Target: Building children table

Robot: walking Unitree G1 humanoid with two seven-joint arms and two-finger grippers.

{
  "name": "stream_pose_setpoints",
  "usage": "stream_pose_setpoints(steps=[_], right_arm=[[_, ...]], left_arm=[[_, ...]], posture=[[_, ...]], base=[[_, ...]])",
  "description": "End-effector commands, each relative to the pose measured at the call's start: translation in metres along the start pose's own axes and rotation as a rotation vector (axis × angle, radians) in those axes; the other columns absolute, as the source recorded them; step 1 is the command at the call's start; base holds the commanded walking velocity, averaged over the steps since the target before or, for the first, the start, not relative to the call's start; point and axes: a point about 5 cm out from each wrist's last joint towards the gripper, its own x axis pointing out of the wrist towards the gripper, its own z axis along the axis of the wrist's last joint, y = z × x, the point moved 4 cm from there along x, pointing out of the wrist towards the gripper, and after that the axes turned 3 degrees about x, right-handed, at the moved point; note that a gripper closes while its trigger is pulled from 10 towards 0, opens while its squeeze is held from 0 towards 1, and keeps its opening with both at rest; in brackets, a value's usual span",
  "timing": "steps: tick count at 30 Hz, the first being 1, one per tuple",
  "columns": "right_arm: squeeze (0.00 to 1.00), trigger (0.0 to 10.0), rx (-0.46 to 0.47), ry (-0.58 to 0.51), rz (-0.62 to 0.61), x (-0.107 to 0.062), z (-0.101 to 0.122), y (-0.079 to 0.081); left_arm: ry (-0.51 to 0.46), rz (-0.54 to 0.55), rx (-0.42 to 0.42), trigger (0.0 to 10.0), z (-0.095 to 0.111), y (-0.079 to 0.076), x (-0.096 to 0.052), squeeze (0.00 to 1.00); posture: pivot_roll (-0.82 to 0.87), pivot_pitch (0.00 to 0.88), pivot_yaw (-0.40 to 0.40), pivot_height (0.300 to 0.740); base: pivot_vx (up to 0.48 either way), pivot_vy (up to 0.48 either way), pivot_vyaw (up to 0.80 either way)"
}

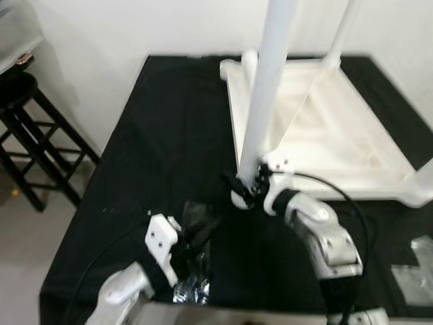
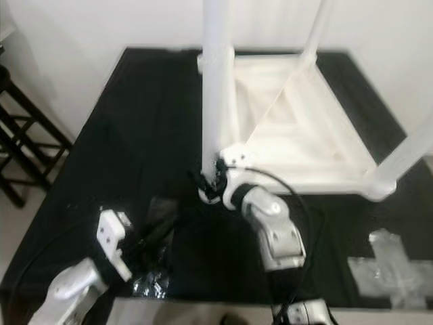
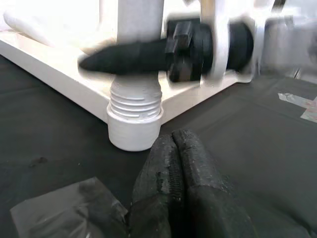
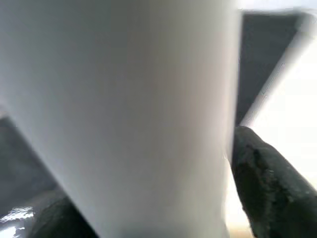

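While the upturned white tabletop [image 1: 325, 135] lies on the black cloth [image 1: 155, 156], I see my left gripper [image 3: 173, 163] low on the left, its two fingers pressed together and holding nothing, resting just over a crumpled plastic bag [image 1: 193, 271]; I cannot tell what is in it. Further right, my right gripper [image 1: 247, 186] is clamped around the base of the near white leg [image 1: 267, 95], a finger on each side. I count three legs standing upright. More clear wrapping [image 2: 392, 264] lies at far right.
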Motion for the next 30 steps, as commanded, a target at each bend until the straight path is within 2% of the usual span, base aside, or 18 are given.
stream_pose_setpoints(steps=[1,3,6,7,8,13,14,17,21,28,29,30], right_arm=[[0.0,10.0,-0.022,-0.045,0.098,-0.003,0.016,0.001],[0.0,10.0,-0.112,-0.013,0.247,-0.012,0.023,0.002],[0.0,10.0,-0.137,0.014,0.315,-0.015,0.021,0.002],[0.0,10.0,-0.138,0.048,0.395,-0.019,0.02,-0.003],[0.0,10.0,-0.133,0.054,0.402,-0.018,0.021,-0.009],[0.0,10.0,-0.117,0.06,0.385,-0.014,0.021,-0.017],[0.0,0.0,-0.099,0.056,0.379,-0.013,0.022,-0.022],[0.0,0.0,-0.077,0.049,0.379,-0.014,0.023,-0.031],[0.0,0.0,-0.079,0.043,0.363,-0.016,0.023,-0.034],[0.0,0.0,-0.099,0.017,0.243,-0.024,0.018,-0.043],[0.0,0.0,-0.019,0.025,0.051,-0.022,0.006,-0.05],[0.0,0.0,0.011,0.03,-0.011,-0.022,0.0,-0.051]], left_arm=[[0.026,-0.001,-0.013,10.0,-0.007,-0.002,-0.003,0.0],[0.025,-0.001,-0.015,10.0,-0.008,-0.003,-0.002,0.0],[0.025,-0.001,-0.015,10.0,-0.008,-0.003,-0.002,0.0],[0.025,-0.001,-0.015,10.0,-0.009,-0.004,-0.002,0.0],[0.025,0.0,-0.015,10.0,-0.009,-0.004,-0.001,0.0],[0.026,0.0,-0.015,10.0,-0.01,-0.004,-0.001,0.0],[0.027,0.001,-0.015,10.0,-0.01,-0.004,-0.002,0.0],[0.027,0.002,-0.015,10.0,-0.011,-0.005,-0.002,0.0],[0.028,0.001,-0.017,10.0,-0.011,-0.005,-0.003,0.0],[0.029,0.001,-0.017,10.0,-0.011,-0.006,-0.005,0.0],[0.03,0.001,-0.017,10.0,-0.012,-0.006,-0.006,0.0],[0.03,0.001,-0.017,10.0,-0.012,-0.006,-0.007,0.0]], posture=[[0.0,0.14,-0.009,0.74],[-0.01,0.138,-0.01,0.74],[-0.01,0.135,-0.013,0.74],[-0.01,0.134,-0.016,0.74],[0.0,0.133,-0.019,0.74],[0.0,0.133,-0.019,0.74],[0.0,0.132,-0.019,0.74],[0.0,0.133,-0.02,0.74],[0.0,0.137,-0.016,0.74],[0.0,0.146,-0.017,0.74],[-0.01,0.149,-0.024,0.74],[-0.01,0.149,-0.028,0.74]], base=[[0.0,0.0,0.0],[0.0,0.0,0.0],[0.0,0.0,0.0],[0.0,0.0,0.0],[0.0,0.0,0.0],[0.0,0.0,0.0],[0.0,0.0,0.0],[0.0,0.0,0.0],[0.0,0.0,0.0],[0.0,0.0,0.0],[0.0,0.0,0.0],[0.0,0.0,0.0]])
